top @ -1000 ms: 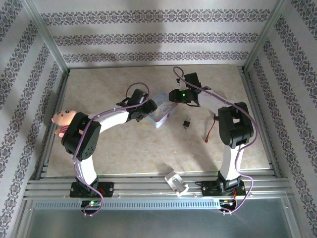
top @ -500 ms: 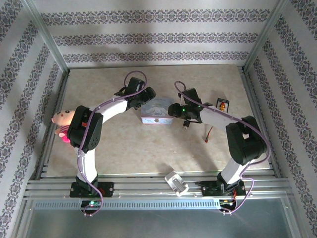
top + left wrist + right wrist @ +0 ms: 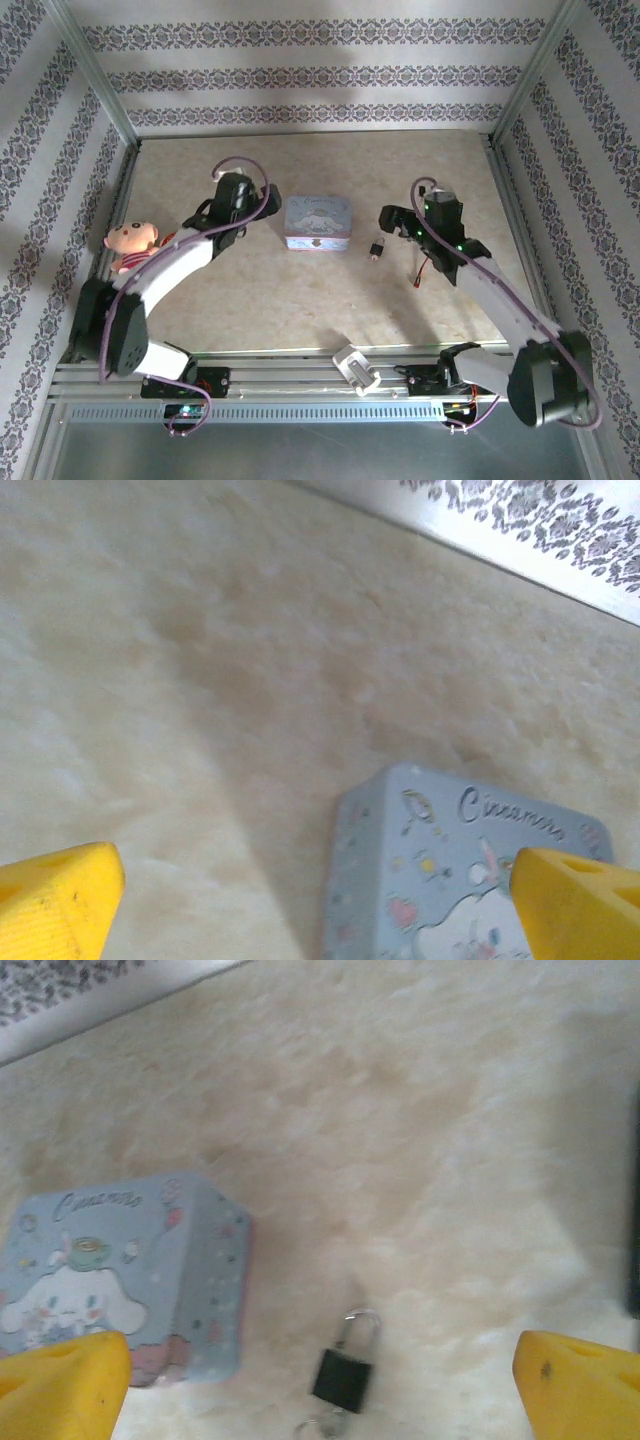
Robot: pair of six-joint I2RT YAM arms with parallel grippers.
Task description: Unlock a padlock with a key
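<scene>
Looking down from the top camera, I've got the padlock (image 3: 377, 248) lying flat on the counter (image 3: 300, 300), just right of the pale blue tin (image 3: 318, 222) and apart from it. My right end effector (image 3: 388, 217) hovers near the padlock, on its far right side. On the right wrist camera both yellow fingers (image 3: 60, 1385) stand wide apart, released, nothing between them. The padlock's black body sits low in that view with the silvery shackle pointing away. A small ring (image 3: 315, 1425) shows at its near end; what hangs from it is cut off. My left end effector (image 3: 262, 205) sits just left of the tin. Its fingers (image 3: 55, 900) are spread wide too, gripping nothing, with the tin's printed lid below the right one. A pink plush (image 3: 130, 243) rests by the left arm, and a white boxy piece (image 3: 356, 367) lies on the near rail.
</scene>
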